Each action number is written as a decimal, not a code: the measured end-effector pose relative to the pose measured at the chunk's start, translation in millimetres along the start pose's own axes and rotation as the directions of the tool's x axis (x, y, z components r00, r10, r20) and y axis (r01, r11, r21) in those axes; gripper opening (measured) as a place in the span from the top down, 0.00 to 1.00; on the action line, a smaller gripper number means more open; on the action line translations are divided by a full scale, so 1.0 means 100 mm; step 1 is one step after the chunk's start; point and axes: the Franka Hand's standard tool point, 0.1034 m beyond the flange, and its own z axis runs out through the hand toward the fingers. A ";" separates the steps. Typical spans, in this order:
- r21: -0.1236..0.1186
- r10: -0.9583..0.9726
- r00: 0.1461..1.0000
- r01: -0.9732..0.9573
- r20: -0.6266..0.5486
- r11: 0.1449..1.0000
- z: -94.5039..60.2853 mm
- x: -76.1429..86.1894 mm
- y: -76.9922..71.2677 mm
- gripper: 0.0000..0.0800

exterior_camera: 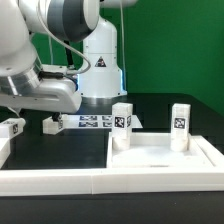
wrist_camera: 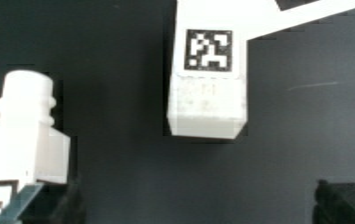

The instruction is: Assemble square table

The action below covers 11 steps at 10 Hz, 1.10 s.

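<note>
The gripper (wrist_camera: pixel 186 197) is hanging over the black table (wrist_camera: pixel 121 60) with its fingers (wrist_camera: pixel 21 205) spread wide, holding nothing. One white leg (wrist_camera: pixel 209 88) is lying ahead of the gap, and a second leg (wrist_camera: pixel 28 130) is sitting just beside one finger. In the exterior view a third leg (exterior_camera: pixel 122 127) and a fourth leg (exterior_camera: pixel 180 125) are standing upright at the far corners of the square slab (exterior_camera: pixel 165 155) — the marker board (exterior_camera: pixel 88 122) is lying to the exterior view's left of them.

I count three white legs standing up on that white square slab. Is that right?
Not three but two. The exterior view shows one leg towards the exterior view's left and a second leg towards its right, both standing up on the slab.
</note>
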 end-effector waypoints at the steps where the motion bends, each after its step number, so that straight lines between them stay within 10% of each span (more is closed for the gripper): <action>1: 0.004 0.001 1.000 -0.001 0.020 1.000 0.02 -0.04 0.00 0.19; 5: 0.016 0.006 0.974 -0.010 0.224 1.000 0.12 -0.19 -0.03 0.19; 11: -0.005 0.003 0.980 -0.002 0.201 1.000 0.38 -0.16 -0.05 0.19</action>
